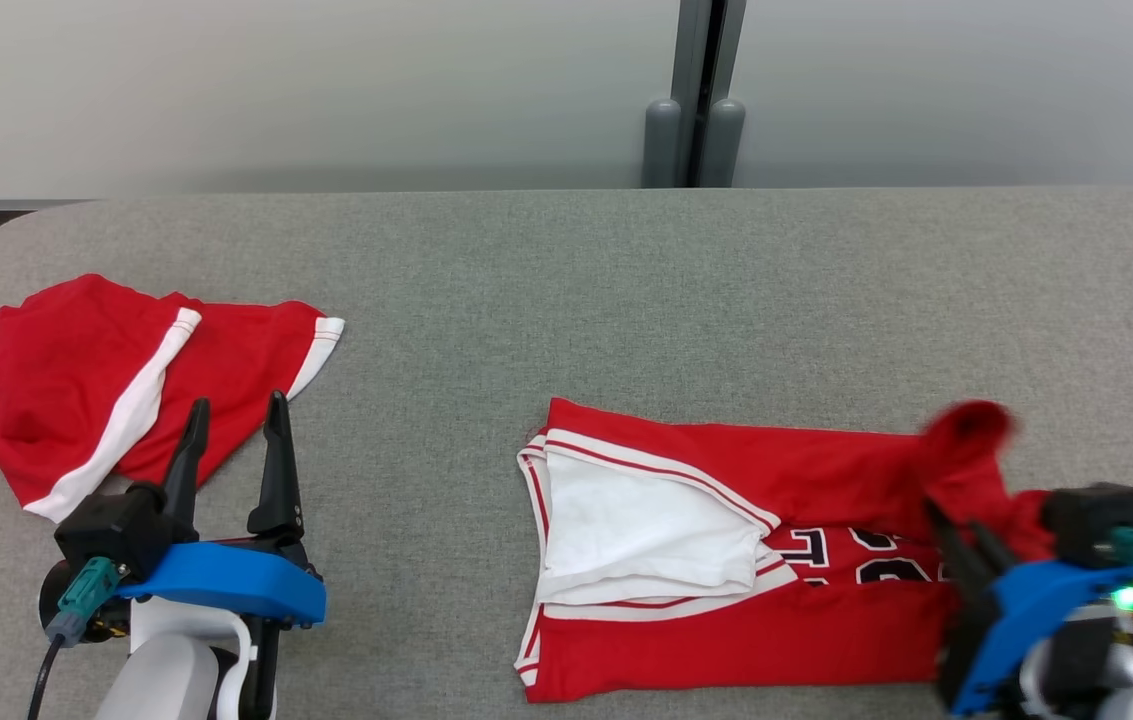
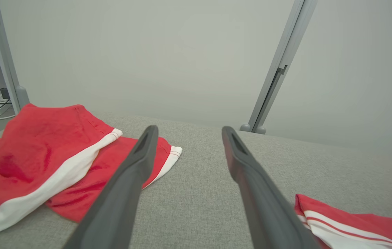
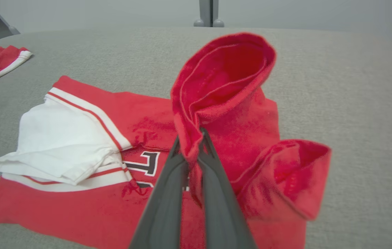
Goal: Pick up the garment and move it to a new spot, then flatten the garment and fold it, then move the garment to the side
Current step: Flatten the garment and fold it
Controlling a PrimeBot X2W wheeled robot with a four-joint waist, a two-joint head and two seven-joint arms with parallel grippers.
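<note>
while the right jaws clench its raised edge, the red white-trimmed jersey [image 1: 726,650] lies half-folded, with left jaws agape.

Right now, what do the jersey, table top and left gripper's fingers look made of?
Jersey: thin knit fabric, likely polyester, matte; it drapes and creases softly.
Table top: grey woven upholstery cloth, visible coarse weave.
Left gripper's fingers: dark matte plastic or rubber, smooth moulded; can't tell which.

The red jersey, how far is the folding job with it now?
Done: the jersey lies mostly flattened on the grey table, apparently folded once lengthwise. In hand: the right gripper is shut on its raised end, mid-fold; the left gripper hangs open near the red shorts. Left: finish the fold, move it aside.
</note>
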